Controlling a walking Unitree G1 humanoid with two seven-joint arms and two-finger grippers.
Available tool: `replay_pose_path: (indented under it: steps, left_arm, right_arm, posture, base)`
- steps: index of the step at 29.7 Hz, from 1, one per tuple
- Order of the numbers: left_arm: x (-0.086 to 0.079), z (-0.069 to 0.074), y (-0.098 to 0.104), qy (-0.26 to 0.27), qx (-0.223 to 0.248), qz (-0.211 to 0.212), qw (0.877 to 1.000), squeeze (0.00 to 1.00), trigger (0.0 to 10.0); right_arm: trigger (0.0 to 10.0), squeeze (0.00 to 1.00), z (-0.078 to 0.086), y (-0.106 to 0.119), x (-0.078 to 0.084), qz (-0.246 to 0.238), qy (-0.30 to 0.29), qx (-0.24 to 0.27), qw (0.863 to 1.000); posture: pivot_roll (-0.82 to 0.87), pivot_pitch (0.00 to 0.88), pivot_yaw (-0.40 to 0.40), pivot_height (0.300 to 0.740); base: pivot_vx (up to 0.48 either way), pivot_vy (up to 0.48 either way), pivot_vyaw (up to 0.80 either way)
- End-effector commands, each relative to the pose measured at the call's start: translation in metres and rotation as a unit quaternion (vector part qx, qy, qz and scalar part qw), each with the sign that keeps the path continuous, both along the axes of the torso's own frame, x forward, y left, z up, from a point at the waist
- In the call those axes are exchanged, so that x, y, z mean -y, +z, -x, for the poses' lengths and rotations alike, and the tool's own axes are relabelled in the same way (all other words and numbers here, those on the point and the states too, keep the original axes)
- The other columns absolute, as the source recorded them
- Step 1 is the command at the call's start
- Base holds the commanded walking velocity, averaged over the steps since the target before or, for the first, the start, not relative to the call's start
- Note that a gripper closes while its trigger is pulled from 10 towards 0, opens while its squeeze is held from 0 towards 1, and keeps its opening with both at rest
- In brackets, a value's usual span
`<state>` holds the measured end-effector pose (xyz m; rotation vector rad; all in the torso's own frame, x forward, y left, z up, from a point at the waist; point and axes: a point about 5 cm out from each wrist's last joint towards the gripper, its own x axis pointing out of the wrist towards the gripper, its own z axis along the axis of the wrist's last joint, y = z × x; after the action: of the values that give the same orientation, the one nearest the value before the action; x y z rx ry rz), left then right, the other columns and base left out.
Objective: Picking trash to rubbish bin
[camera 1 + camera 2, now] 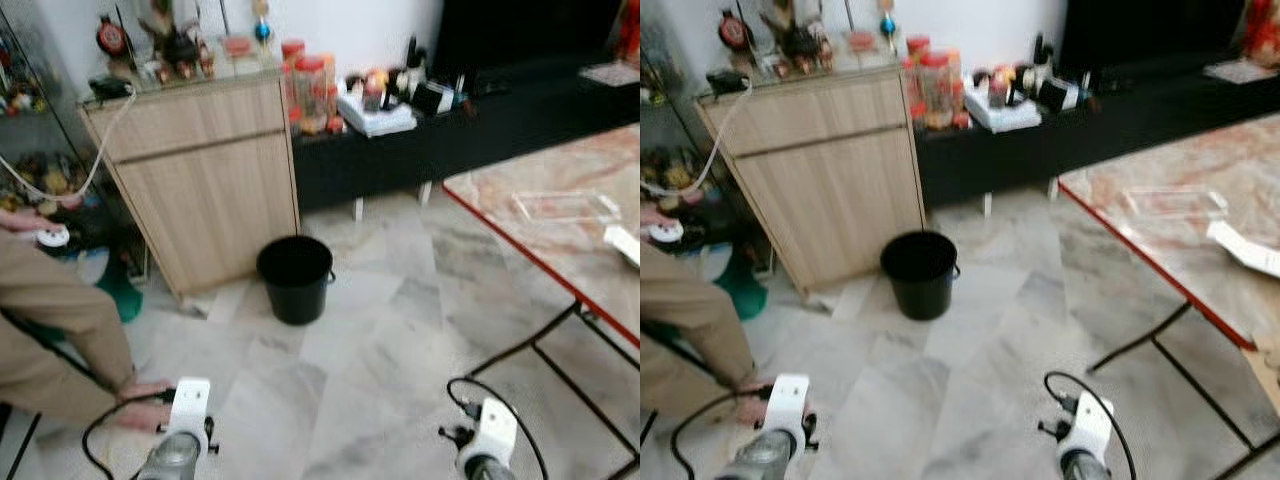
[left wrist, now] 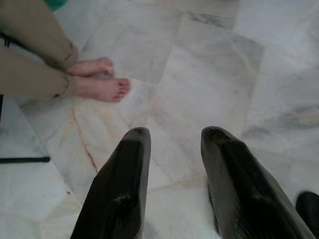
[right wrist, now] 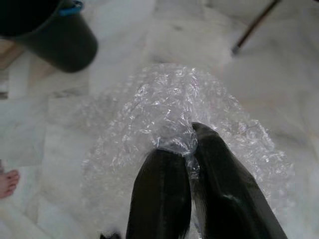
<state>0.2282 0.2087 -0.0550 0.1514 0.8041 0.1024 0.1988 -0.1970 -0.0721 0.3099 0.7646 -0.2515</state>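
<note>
The right gripper [image 3: 188, 149] has its two long black fingers pinched together on a crumpled sheet of clear bubble wrap [image 3: 174, 109], which balloons out beyond and around the fingertips as a loose, glossy, roughly rounded wad with no clear long axis. The held sheet hangs above the pale grey marble-tiled floor [image 1: 380, 330].

Outward from this grip, in the right wrist view, the round black plastic rubbish bin [image 1: 294, 278] stands ahead of the fingers and off to one side, well apart from the wad. In the head views it stands upright and open-mouthed on the floor, just in front of the light wooden cabinet [image 1: 205, 180] and forward of the robot, somewhat nearer its left side than its right. The coming move, as judged, turns on this relation: the wad must travel forward and across until it is over the bin's mouth before release. Light and springy, it may drift or cling to the fingers.

The left gripper [image 2: 172, 149] hangs with its fingers parted and nothing between them, above bare floor.

A person's bare feet [image 2: 97, 82] and tan trouser leg [image 2: 30, 55] rest on the floor beside the robot's left arm. To the right stands a marble-topped table with a red edge [image 1: 520, 250], on thin black legs.
</note>
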Motion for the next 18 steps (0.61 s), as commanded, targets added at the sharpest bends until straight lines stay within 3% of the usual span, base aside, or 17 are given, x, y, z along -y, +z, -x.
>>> replay_pose_path:
  steps: [1,13,18]
  left_arm:
    - [-0.0110,0.0036,-0.0002,0.010,-0.008,-0.011,1.000,0.00,10.0]
    - [-0.0180,0.0083,-0.0015,0.016,-0.013,-0.017,1.000,0.00,10.0]
    - [-0.0178,0.0073,-0.0010,0.011,-0.013,-0.018,1.000,0.00,10.0]
  right_arm:
    - [10.0,0.00,-0.0023,-0.0005,-0.0106,-0.012,0.012,-0.001,1.000]
    - [10.0,0.00,0.0019,-0.0032,-0.0144,-0.003,0.034,-0.011,0.999]
    - [10.0,0.00,0.0038,-0.0047,-0.0159,0.001,0.041,-0.019,0.999]
  posture:
    - [-0.01,0.000,0.018,0.740]
    - [0.01,0.000,0.014,0.740]
    - [0.01,0.000,0.025,0.740]
  base:
    - [0.315,0.000,0.00]
    - [0.317,0.000,0.00]
    - [0.317,0.000,0.66]
